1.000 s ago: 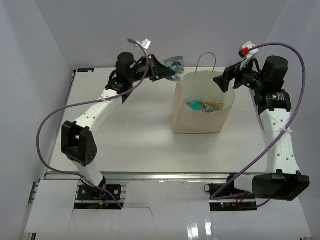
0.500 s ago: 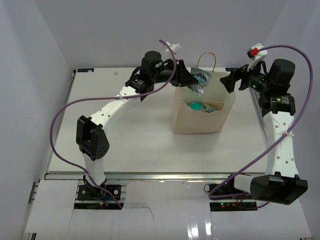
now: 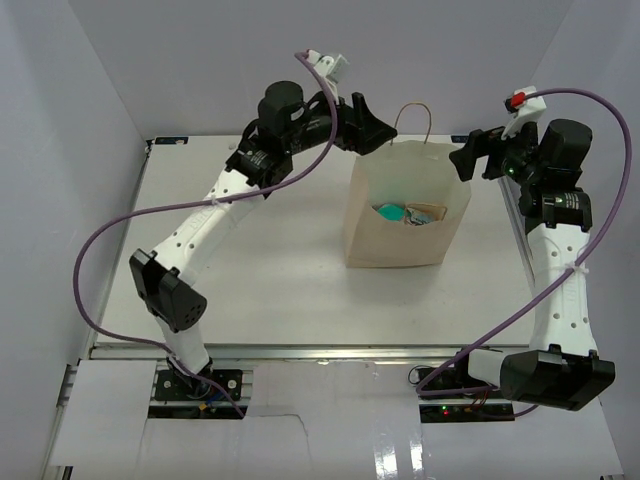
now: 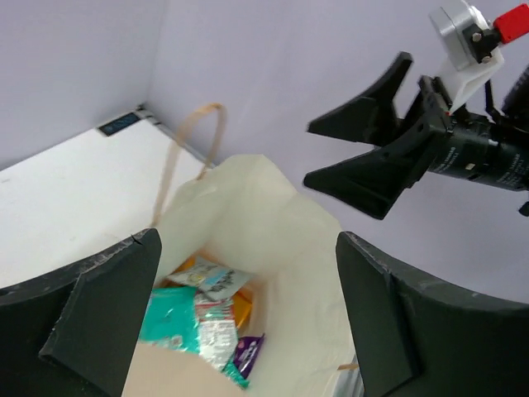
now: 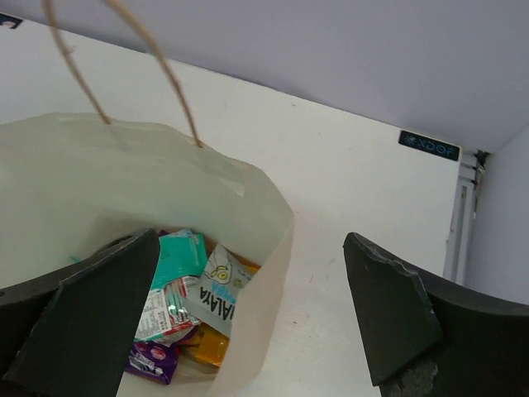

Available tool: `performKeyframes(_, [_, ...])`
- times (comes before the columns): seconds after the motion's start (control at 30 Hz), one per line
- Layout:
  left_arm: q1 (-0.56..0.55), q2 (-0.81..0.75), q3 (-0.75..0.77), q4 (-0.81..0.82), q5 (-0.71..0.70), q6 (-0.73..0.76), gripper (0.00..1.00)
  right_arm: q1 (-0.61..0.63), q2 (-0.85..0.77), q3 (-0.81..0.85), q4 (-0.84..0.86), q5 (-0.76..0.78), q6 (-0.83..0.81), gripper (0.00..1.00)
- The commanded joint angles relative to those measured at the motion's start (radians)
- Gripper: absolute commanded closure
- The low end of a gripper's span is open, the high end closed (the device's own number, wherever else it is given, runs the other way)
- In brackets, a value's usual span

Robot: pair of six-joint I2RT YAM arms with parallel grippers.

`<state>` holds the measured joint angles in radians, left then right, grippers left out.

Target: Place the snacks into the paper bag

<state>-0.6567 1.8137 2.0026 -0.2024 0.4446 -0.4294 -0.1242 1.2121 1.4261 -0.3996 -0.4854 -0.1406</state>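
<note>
The bag [image 3: 395,248] stands upright right of the centre of the table [image 3: 260,270], mouth open, with 1 handle [image 3: 412,120] raised at its far side. The snacks [image 3: 405,213] lie inside the bag: a teal packet [image 5: 178,256], a white packet [image 5: 219,285], a purple packet [image 5: 149,360] and an orange packet [image 5: 207,343]. The left gripper [image 3: 380,135] hovers at the bag's far-left rim, jaws wide apart and empty. The right gripper [image 3: 465,160] hovers at the far-right rim, jaws wide apart and empty.

tan paper bag [image 3: 400,235], teal packet [image 5: 178,256]
</note>
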Motion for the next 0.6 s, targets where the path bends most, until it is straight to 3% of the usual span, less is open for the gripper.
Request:
performKeyframes(0.0, [0.049, -0.169, -0.112, -0.014, -0.168, 0.090, 0.02, -0.017, -0.020, 0.036, -0.013, 0.160, 0.047, 0.02])
performKeyframes(0.13, [0.149, -0.347, -0.313, -0.051, -0.325, 0.100, 0.02, -0.029, 0.003, 0.089, -0.108, 0.269, 0.042, 0.03])
performKeyframes(0.23, [0.221, -0.442, -0.435, -0.092, -0.415, 0.115, 0.02, -0.029, -0.025, 0.082, -0.119, 0.352, 0.015, 0.10])
performKeyframes(0.57, [0.253, -0.479, -0.516, -0.126, -0.380, 0.080, 0.02, -0.029, -0.085, 0.043, -0.133, 0.539, -0.027, 0.10])
